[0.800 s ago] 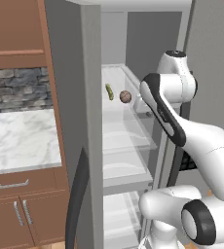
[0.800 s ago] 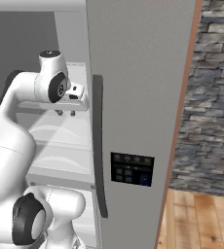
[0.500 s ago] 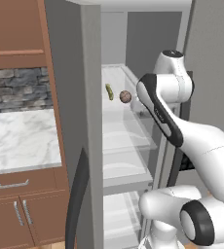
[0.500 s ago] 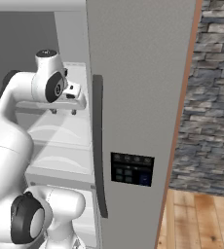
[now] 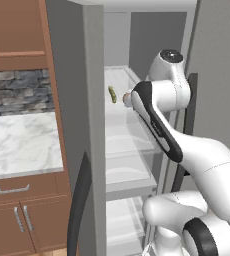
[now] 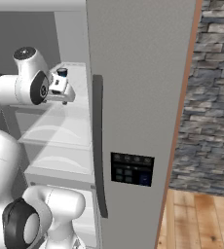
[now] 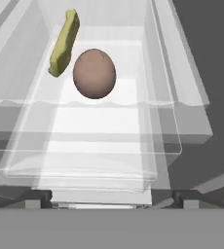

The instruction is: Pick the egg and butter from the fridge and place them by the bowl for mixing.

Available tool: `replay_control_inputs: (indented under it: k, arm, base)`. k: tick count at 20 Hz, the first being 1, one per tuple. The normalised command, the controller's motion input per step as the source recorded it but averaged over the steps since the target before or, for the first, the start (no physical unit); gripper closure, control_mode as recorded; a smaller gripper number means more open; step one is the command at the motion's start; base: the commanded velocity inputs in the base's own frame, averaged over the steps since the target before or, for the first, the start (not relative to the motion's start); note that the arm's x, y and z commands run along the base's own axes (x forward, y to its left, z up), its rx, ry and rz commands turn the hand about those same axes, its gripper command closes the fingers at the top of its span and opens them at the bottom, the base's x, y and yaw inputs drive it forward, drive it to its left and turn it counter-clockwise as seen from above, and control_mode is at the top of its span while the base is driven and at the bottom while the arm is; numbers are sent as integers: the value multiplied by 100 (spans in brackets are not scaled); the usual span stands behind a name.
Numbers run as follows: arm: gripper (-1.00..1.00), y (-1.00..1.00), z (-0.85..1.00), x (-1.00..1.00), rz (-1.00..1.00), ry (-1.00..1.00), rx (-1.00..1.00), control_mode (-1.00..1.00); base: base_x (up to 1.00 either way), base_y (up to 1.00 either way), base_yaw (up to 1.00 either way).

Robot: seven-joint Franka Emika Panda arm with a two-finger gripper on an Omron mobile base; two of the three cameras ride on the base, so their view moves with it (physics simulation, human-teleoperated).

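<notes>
Since the earlier frames, the arm's upper link has swung further in over the fridge [image 5: 89, 60] shelf, and the wrist now hides most of the egg in the left base view.

Nearest: the gripper [image 7: 112, 197] stands with its jaws wide and nothing between them, its 2 dark fingertips [image 7: 38, 197] low in the hand view. It hangs short of the shelf's front lip, aimed along the shelf; judged, this is the approach before a first grasp.

Next: the pale translucent shelf [image 7: 170, 124], a shallow tray with raised walls, which keeps its contents from rolling off.

Further in: the egg [image 7: 94, 73] sits on the shelf, roughly centred ahead of the jaws.

Furthest: the butter [image 7: 65, 43] lies tilted just beside and behind the egg, on its left in the hand view; whether they touch cannot be told. Neither item has left the fridge.
</notes>
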Motion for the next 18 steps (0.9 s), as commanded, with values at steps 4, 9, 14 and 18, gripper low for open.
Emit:
replay_control_inputs:
  k: [4, 9, 14, 18]
  arm:
    - [-100, 19, 27, 0, -7, -27, 11, -100]
    - [-100, 20, 20, 0, -7, -26, 10, -100]
    - [-100, 18, 9, 0, -3, -17, 4, -100]
    - [-100, 0, 0, 1, 0, 0, 0, -100]
  base:
    - [0, 0, 0]
    - [0, 0, 0]
    - [0, 0, 0]
    - [0, 0, 0]
